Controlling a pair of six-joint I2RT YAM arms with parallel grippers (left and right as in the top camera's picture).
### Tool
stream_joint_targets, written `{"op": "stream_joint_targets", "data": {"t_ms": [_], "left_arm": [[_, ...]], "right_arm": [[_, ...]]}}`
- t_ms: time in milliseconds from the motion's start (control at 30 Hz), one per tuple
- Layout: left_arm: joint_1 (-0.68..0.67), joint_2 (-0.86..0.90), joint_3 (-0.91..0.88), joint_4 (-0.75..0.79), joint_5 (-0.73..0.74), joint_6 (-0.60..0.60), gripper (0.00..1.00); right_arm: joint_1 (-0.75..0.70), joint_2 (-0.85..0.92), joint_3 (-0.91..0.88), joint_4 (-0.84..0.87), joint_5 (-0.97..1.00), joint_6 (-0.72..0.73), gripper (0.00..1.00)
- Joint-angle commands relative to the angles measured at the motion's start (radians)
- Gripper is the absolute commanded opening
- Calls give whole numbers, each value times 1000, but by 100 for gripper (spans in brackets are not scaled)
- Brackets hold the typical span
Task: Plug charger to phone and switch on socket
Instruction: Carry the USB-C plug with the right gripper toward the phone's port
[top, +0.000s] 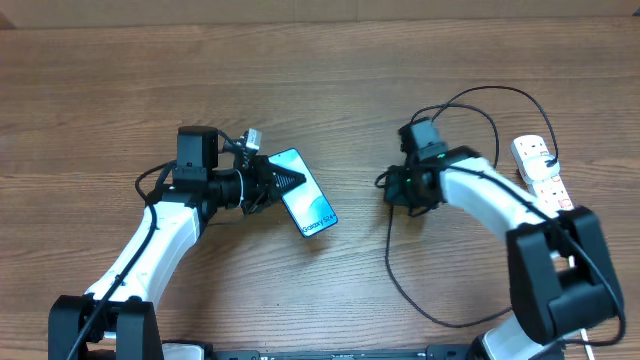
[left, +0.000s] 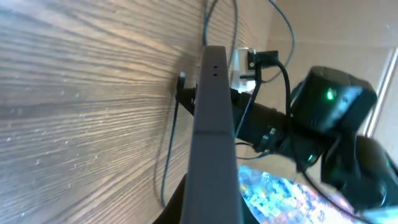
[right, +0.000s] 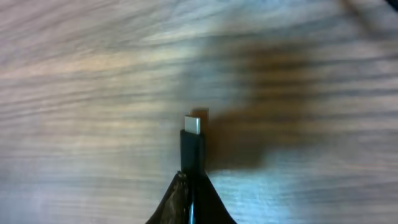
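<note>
The phone (top: 308, 205), with a light blue screen, is held by its long side by my left gripper (top: 285, 182), which is shut on it. In the left wrist view the phone shows edge-on (left: 211, 124) and tilted, rising from the jaws (left: 208, 214). My right gripper (top: 393, 186) is shut on the charger's black connector (right: 193, 152); its silver tip (right: 194, 125) points down at the wood. The connector faces the table, not the phone. The thin black cable (top: 400, 275) loops toward the front. The white power strip (top: 540, 165) lies at the far right.
The right arm (left: 323, 118) shows in the left wrist view beyond the phone. The cable (top: 490, 95) arcs behind the right gripper to the power strip. Wooden table (top: 100, 90) all round.
</note>
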Motion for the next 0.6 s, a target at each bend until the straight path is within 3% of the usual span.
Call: {"op": "stream_joint_targets", "data": {"t_ms": [0,133,300,567], "left_arm": [[16,-2,10,68,149,58,4],[46,-2,10,240,292,54,4],[78,-2,10,418,374,-42,4],[106,-2,10,452,326,-162,4]], "right_arm": [[-42,-138,56,-66,-309,-232,4],[-54,-254,54,-206,-571,-364,4],[2,-351,29,-353,-617,-438,4],[130,-404,12,-277,-631,-406,4]]}}
